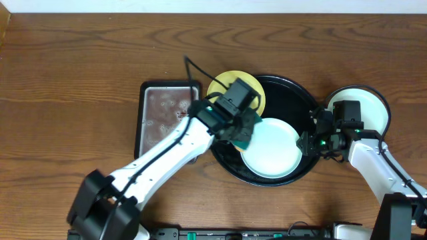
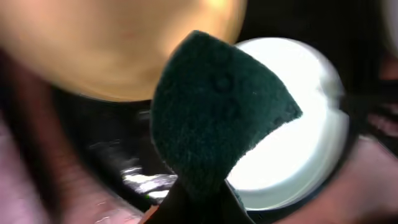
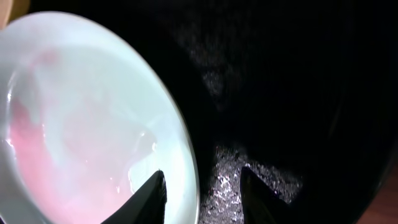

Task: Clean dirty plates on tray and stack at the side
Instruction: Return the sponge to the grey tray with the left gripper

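The black tray (image 1: 293, 93) holds a pale mint-white plate (image 1: 270, 150) with a thin pink watery film (image 3: 81, 112). A pale yellow plate (image 1: 223, 87) rests tilted on the tray's upper-left rim. Another mint-white plate (image 1: 367, 110) lies on the table right of the tray. My left gripper (image 1: 241, 130) is shut on a dark teal sponge (image 2: 217, 112), held over the left edge of the plate in the tray. My right gripper (image 3: 202, 174) is open and straddles that plate's right rim, one finger over the plate and the other over the tray floor (image 3: 280, 93).
A rectangular grey metal tray (image 1: 167, 117) with wet spots lies left of the black tray. The left arm reaches in diagonally from the front left. The right arm comes in from the front right, beside the outer plate. Wooden tabletop surrounds everything.
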Controlling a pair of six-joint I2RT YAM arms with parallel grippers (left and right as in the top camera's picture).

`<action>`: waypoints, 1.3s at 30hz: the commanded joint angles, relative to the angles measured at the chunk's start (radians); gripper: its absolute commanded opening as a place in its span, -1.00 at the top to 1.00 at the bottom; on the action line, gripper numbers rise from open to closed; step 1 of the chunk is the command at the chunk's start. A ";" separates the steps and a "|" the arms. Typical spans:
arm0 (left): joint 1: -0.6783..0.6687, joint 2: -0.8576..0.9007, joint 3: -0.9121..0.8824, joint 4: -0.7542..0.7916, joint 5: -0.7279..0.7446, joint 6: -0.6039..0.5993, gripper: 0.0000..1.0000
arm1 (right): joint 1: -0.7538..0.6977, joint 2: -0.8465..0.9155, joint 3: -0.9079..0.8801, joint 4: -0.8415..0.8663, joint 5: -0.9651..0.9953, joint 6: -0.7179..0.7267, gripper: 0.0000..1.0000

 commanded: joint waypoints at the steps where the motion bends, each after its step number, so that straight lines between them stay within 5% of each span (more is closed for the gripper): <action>1: 0.114 -0.011 0.002 -0.050 -0.148 0.018 0.86 | 0.005 0.001 0.008 0.012 -0.003 0.007 0.27; 8: 0.352 0.013 -0.019 -0.039 -0.148 0.018 0.85 | 0.006 0.055 0.007 0.031 -0.003 0.011 0.35; 12: 0.427 0.051 -0.019 -0.038 -0.148 0.020 0.85 | 0.017 0.100 0.007 0.043 -0.044 0.010 0.57; 15: 0.454 0.098 -0.019 -0.038 -0.140 0.045 0.86 | 0.032 0.117 0.007 0.072 -0.055 0.010 0.63; 19: 0.460 0.170 -0.019 -0.038 -0.137 0.074 0.85 | 0.047 0.116 0.007 0.087 -0.055 0.010 0.95; 27: 0.460 0.213 -0.019 -0.014 -0.045 0.178 0.85 | 0.047 0.065 0.021 0.058 0.006 0.010 0.98; 28: 0.460 0.213 -0.019 -0.016 -0.056 0.180 0.78 | 0.047 0.043 0.029 0.043 0.032 0.010 0.98; 29: 0.460 0.213 -0.019 -0.017 -0.064 0.180 0.40 | 0.047 0.016 0.040 0.027 0.058 0.010 0.98; 32: 0.460 0.213 -0.019 -0.024 -0.067 0.180 -0.16 | 0.047 -0.054 0.064 0.000 0.111 0.005 0.98; 39: 0.460 0.220 -0.019 -0.014 -0.105 0.179 -0.36 | 0.051 -0.195 0.101 0.016 0.231 -0.022 0.98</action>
